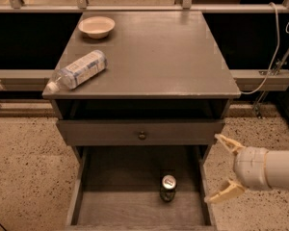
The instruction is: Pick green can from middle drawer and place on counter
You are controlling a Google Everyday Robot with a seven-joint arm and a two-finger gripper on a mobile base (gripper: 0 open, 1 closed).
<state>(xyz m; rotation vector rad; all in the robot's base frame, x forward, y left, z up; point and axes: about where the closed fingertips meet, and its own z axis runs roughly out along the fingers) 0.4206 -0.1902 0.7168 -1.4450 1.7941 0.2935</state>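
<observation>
Across the bottom of the camera view, I see a speckled floor under a grey wooden cabinet. The counter is the cabinet's broad, flat top and takes up the upper centre of the view, with a slight sheen on its surface. Below it, the middle drawer is pulled out toward the camera, and its low side walls and bare plank floor are exposed. Above that drawer sits a closed drawer front, directly under an open recess beneath the counter.

At the right edge, the white arm reaches in from the side at drawer height. The gripper is at its left end, just outside the right wall of the middle drawer and well apart from the counter top. Its two pale fingers are spread wide apart, one above the other, and nothing is between them. The lower fingertip overlaps the drawer's right wall in this view, and I cannot tell whether they touch.

On the counter, a clear plastic bottle with a white label lies on its side near the left front corner, its cap pointing over the left edge. A shallow, pale bowl stands near the left rear corner, apart from the bottle.

The green can stands upright on the drawer floor, right of centre, with its silver lid facing up. It is left of the gripper and clear of both fingers. A small, round knob is centred on the closed drawer front.
</observation>
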